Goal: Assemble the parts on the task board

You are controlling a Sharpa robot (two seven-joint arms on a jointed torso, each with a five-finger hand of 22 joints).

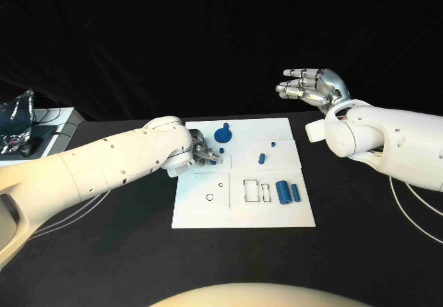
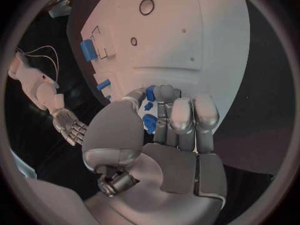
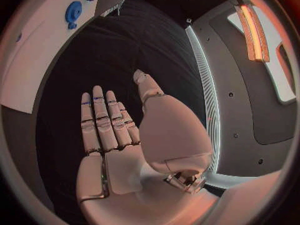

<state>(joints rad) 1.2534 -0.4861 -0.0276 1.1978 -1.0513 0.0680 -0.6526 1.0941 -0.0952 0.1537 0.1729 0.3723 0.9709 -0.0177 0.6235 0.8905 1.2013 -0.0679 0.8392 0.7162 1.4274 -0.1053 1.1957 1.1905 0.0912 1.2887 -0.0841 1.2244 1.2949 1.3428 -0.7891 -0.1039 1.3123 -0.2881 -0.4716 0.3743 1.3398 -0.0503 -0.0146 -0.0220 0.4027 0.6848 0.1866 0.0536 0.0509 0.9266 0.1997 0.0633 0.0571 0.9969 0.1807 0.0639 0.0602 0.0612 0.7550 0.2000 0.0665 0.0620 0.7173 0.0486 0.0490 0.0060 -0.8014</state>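
We see the left hand (image 2: 169, 135) opening narrow fingers at small blue parts (image 2: 150, 116) near the board's (image 1: 277, 214) left edge, where a loose pinch could drop one; the right hand (image 1: 314, 86) hangs wide, empty.

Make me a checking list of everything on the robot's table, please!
Surface: black table with the white task board in the middle.
Job's things: a round blue part, several small blue pieces and two blue cylinders on the board.
Clutter: crumpled clear bag at the table's far left.
Hands: left hand low over the board, fingers curled by small blue pieces; a hold cannot be told. Right hand raised off the board, fingers apart, holding nothing.
Cables: white cables on the table under the right arm.
Surroundings: black curtain behind.
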